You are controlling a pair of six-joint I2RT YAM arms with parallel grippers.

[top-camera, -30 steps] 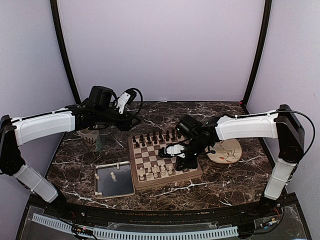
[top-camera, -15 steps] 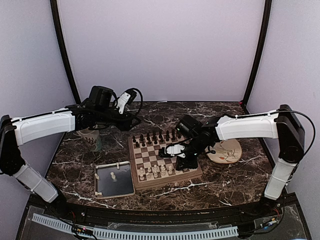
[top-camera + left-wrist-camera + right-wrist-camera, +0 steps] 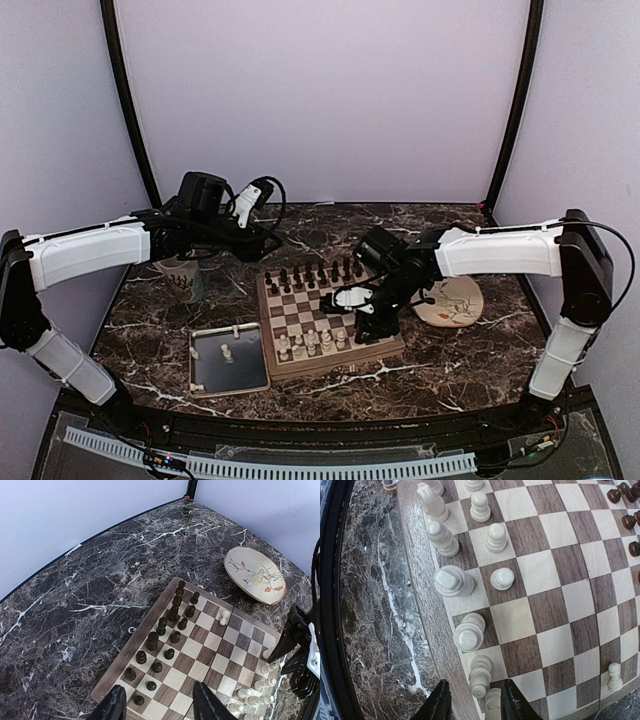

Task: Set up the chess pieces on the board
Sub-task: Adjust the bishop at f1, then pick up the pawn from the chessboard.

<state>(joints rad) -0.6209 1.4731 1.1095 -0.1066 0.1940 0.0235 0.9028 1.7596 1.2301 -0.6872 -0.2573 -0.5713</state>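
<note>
The board lies mid-table. Dark brown pieces stand in its two far rows. Cream-white pieces stand along its near rows. One white pawn stands alone at the board's right edge, and it also shows in the right wrist view. My right gripper is low over the board's near right corner. In its wrist view it is open, with a white piece standing between the jaws, untouched. My left gripper hovers open and empty above the dark side, as its wrist view shows.
A grey metal tray left of the board holds several white pieces. A mug stands behind the tray under the left arm. A floral plate lies right of the board.
My right gripper has shifted slightly to the right at the board's near right corner. The left arm has not moved.
</note>
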